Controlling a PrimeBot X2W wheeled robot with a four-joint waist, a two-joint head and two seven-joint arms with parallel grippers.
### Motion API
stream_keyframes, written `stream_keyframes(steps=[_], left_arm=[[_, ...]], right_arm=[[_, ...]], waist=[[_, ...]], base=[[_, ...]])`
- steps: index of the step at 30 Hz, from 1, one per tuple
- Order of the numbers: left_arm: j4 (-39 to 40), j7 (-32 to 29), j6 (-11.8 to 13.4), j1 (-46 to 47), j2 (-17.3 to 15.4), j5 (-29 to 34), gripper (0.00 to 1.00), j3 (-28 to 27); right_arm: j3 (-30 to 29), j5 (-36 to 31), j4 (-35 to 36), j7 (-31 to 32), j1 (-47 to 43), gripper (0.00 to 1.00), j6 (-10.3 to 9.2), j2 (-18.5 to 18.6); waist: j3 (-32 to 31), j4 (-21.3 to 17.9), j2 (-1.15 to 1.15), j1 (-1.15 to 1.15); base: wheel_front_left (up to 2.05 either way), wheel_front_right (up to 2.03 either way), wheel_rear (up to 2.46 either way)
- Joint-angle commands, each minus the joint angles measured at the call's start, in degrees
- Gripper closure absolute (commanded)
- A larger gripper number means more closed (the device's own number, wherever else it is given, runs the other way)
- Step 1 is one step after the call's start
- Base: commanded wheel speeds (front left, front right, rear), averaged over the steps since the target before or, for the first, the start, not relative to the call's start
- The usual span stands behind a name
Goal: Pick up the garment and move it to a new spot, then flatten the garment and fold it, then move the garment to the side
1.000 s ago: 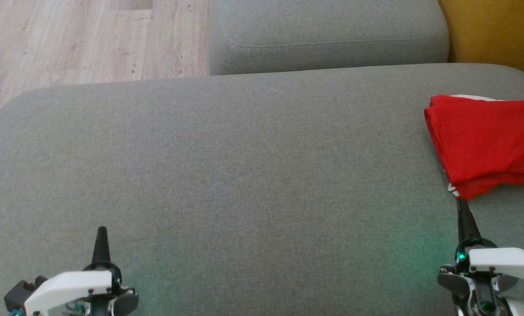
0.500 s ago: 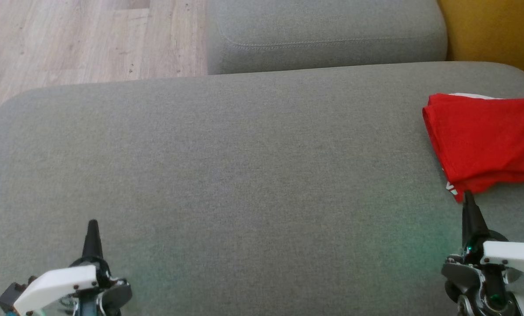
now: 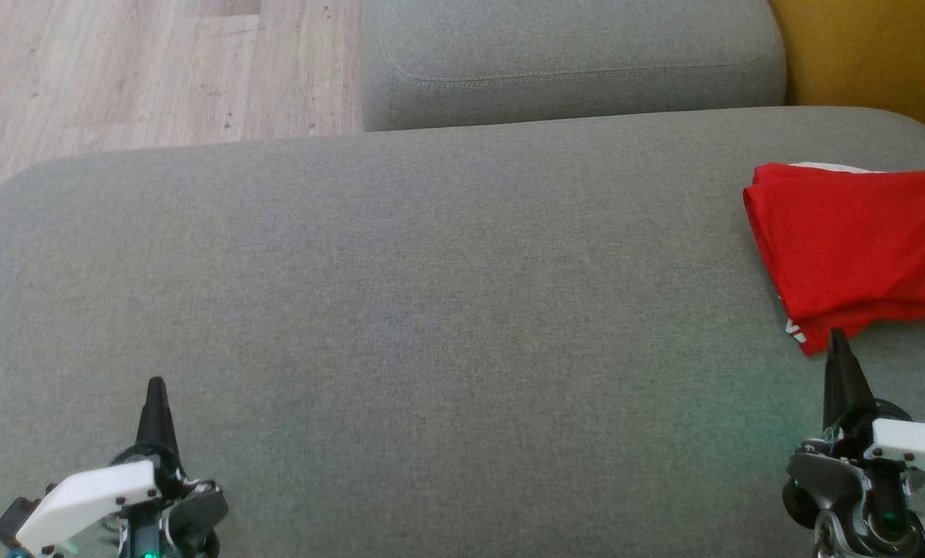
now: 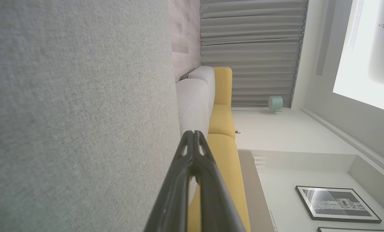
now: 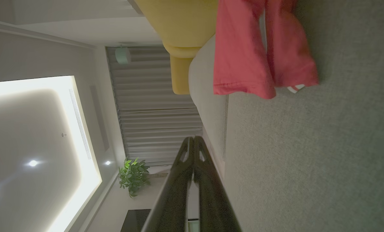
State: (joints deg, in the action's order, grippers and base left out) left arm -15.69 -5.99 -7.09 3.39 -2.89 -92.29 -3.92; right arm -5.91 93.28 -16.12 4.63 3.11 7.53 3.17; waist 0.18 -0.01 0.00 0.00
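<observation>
One garment (image 3: 857,248): red, folded, lying at right end of grey sofa (image 3: 431,271). Left gripper (image 3: 154,385): clenched, empty, over sofa, lower left. Right gripper (image 3: 838,337): clenched, empty, near garment's front corner.

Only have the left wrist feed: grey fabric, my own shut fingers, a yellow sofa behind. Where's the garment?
Observer: The red garment lies at the right end of the grey seat cushion. Nothing is gripping it.
Operator: Right arm anywhere near it?
Observer: Yes. The right gripper is shut, with its tip at the garment's near corner in the head view. I can't tell if they touch.
Operator: Is it folded or bunched?
Observer: Folded in stacked layers, with a white marking peeking out at the near corner.
</observation>
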Motion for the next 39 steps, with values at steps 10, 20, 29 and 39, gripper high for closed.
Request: stream_keyframes(steps=[10,20,29,39], left_arm=[[1.64,-0.22,-0.4,2.77,-0.26,-0.16,1.0,-2.26],[1.64,-0.26,-0.4,2.77,-0.22,-0.11,1.0,-2.32],[1.64,-0.3,-0.4,2.78,-0.19,-0.07,1.0,-2.36],[1.64,-0.34,-0.4,2.78,-0.16,-0.03,1.0,-2.41]], right_arm=[[0.91,0.16,2.18,0.63,2.93,1.0,-0.04,0.82],[0.73,0.0,2.17,0.78,2.95,1.0,-0.04,0.69],[0.57,-0.13,2.16,0.9,2.96,1.0,-0.04,0.58],[0.41,-0.27,2.15,1.04,2.98,1.0,-0.04,0.46]], waist=[[0.0,0.0,0.0,0.0],[0.0,0.0,0.0,0.0],[0.0,0.0,0.0,0.0],[0.0,0.01,0.0,0.0]], base=[[0.0,0.0,0.0],[0.0,0.0,0.0],[0.0,0.0,0.0],[0.0,0.0,0.0]])
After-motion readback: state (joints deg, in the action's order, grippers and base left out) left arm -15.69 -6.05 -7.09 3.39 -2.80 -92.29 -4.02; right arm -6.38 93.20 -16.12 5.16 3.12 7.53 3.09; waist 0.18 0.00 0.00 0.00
